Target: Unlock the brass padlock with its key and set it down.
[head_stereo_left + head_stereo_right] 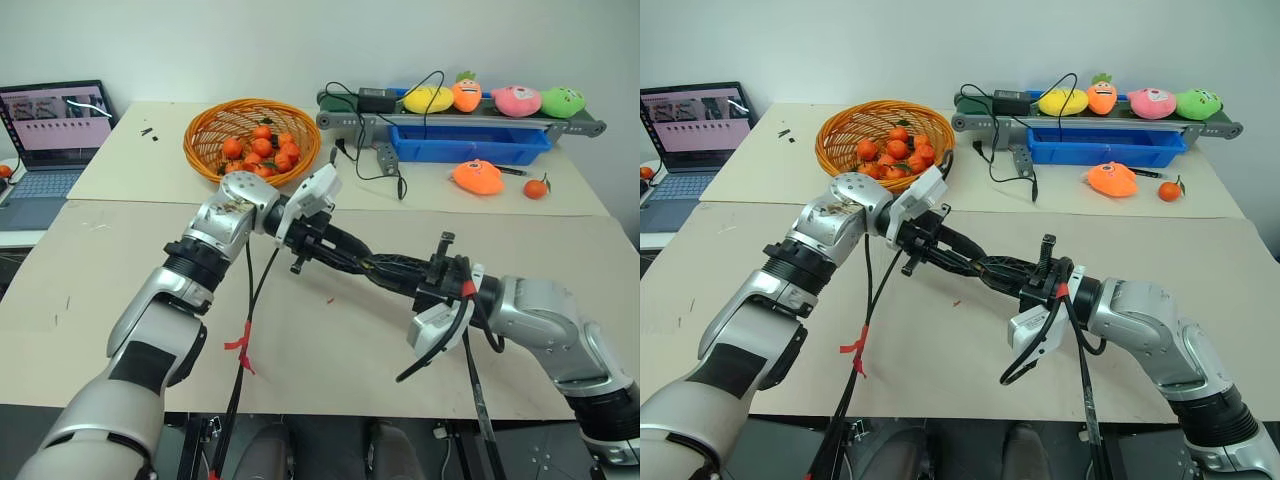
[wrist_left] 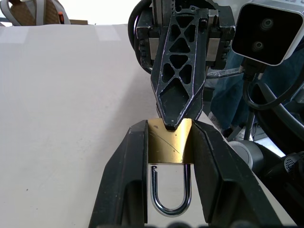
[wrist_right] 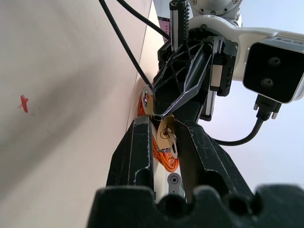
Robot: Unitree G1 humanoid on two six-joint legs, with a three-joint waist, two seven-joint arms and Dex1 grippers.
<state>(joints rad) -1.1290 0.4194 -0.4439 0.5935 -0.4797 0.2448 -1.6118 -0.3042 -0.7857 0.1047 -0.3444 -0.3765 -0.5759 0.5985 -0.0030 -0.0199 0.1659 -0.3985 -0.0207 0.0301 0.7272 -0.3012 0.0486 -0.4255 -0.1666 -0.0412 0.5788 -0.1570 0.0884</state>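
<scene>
Padlock (image 2: 170, 142) clamped in left claw (image 2: 168, 156) (shackle open); right claw (image 3: 164, 137) pinches key (image 3: 167, 135); orange basket (image 1: 205, 135) behind.

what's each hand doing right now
Left hand: closed on the padlock, shackle toward the wrist.
Right hand: closed on the key.

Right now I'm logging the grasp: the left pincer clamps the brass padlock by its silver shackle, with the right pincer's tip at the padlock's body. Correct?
Not quite. The left wrist view shows the left pincer clamping the brass padlock by its gold body, not the shackle; the silver shackle hangs free between the fingers. The right pincer does have its tip at the padlock's body.
</scene>
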